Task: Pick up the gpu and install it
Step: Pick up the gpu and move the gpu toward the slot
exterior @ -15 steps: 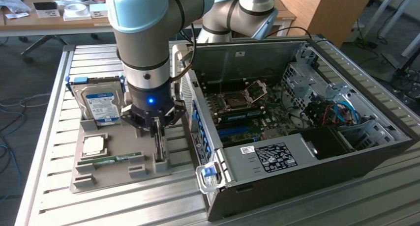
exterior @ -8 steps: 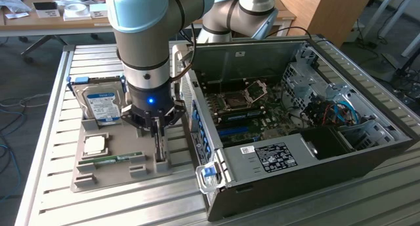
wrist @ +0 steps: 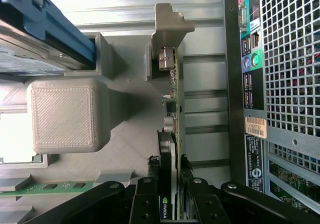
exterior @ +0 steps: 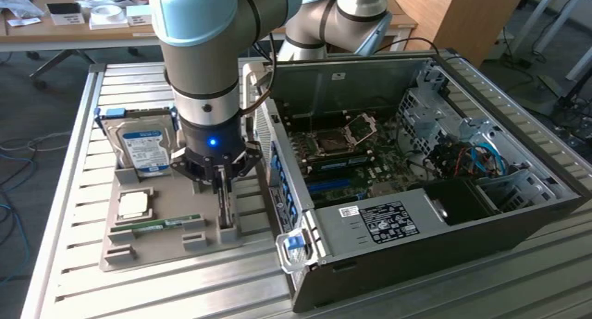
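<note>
gripper (exterior: pixel 219 182): clamped on gpu (exterior: pixel 224 215) top edge (card upright in grey tray (exterior: pixel 138 253))
gpu: just beside PC case (exterior: pixel 416 222), outside rear panel
fingers (wrist: pixel 165 181): touching both card faces

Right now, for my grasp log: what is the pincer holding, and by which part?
The pincer grips the gpu across its faces, around the middle of its length; it stands on edge in the tray.
</note>
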Controlling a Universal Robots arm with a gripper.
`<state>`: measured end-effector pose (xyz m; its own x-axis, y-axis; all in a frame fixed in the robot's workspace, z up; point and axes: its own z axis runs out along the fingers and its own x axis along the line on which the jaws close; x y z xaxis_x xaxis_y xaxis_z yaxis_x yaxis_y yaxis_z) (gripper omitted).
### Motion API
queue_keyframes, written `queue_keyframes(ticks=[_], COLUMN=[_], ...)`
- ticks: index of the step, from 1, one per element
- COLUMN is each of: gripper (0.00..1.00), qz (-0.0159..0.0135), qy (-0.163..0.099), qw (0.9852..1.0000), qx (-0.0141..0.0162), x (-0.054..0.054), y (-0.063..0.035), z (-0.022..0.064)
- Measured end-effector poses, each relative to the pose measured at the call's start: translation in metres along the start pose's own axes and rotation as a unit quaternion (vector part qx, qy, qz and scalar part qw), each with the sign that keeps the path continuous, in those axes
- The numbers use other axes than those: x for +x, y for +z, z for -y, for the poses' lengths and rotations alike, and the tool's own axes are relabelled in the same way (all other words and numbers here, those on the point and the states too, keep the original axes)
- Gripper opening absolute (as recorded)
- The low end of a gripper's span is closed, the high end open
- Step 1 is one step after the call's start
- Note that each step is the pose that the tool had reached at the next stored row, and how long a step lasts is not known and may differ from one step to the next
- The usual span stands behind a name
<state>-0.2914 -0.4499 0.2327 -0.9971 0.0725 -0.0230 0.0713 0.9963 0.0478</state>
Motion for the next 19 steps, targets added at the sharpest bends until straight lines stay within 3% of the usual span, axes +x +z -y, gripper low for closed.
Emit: queue_keyframes(ticks=[15,19], gripper=[0.27,0.27], qz=[-0.0001,-0.0002], qy=[-0.004,-0.004], qw=[1.0,1.0], qx=[-0.0002,-0.0002], x=[0.0,-0.0001], y=[-0.0001,-0.0048], z=[0.0,-0.0002])
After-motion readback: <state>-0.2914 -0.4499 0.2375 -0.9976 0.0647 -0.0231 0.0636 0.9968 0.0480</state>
